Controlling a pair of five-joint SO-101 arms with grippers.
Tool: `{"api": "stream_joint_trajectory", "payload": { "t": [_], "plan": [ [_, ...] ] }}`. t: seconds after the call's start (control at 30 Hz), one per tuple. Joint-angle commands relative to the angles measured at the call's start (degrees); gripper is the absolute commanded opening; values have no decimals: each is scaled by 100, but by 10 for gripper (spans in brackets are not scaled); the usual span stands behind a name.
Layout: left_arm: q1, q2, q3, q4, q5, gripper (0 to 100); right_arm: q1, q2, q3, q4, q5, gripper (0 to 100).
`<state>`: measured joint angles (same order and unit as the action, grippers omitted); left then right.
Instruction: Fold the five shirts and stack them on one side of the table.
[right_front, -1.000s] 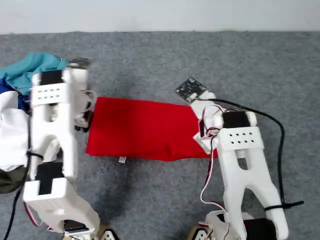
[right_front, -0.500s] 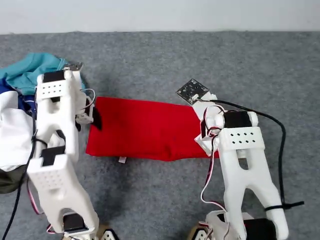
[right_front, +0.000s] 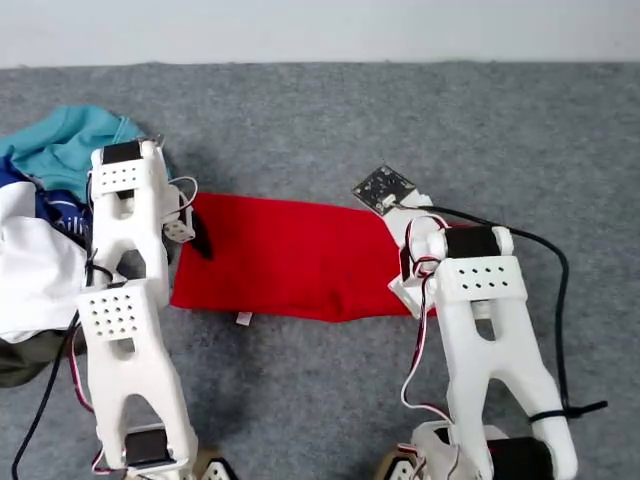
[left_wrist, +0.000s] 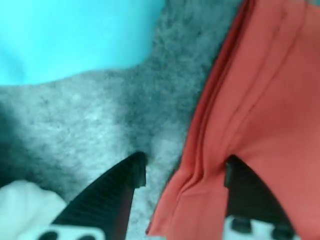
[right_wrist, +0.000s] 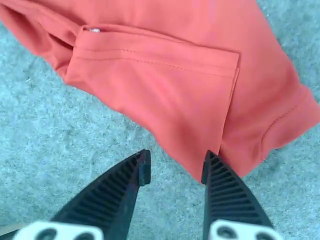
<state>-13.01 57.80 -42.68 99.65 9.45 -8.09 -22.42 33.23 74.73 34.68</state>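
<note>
A heap of loose shirts (right_front: 40, 230) crowds the table's left edge, with a teal shirt (right_front: 65, 140) farthest, a white shirt (right_front: 30, 275) nearer and dark blue cloth between them. The left arm (right_front: 125, 300) stands between the heap and the red shirt (right_front: 285, 258), which lies folded into a long band at the centre. The left gripper (left_wrist: 182, 167) is spread wide at the band's left edge, 1 jaw over carpet and 1 over cloth (gripping nothing). The right gripper (right_wrist: 172, 167) gapes, empty too, over the right end's near corner, which the right arm (right_front: 485, 310) hides from above. The table (right_front: 330, 110) is grey and carpet-like, and a white wall (right_front: 320, 30) lies beyond.
</note>
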Motion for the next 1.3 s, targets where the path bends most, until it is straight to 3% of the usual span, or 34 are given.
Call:
{"api": "stream_joint_trajectory", "payload": {
  "t": [0.0,0.13,0.67,0.97,1.27],
  "plan": [
    [211,273,-189,97,97,147,40,-251,-35,-13,-62,184],
    [299,308,-48,97,97,9,40,-251,-35,-4,-62,184],
    [149,158,-48,97,97,12,40,-251,-35,40,-62,184],
    [-598,-1380,462,105,-158,12,84,-259,-35,40,-62,184],
    [-431,-2541,1578,97,-378,12,84,-259,-44,40,-62,184]
  ]
}}
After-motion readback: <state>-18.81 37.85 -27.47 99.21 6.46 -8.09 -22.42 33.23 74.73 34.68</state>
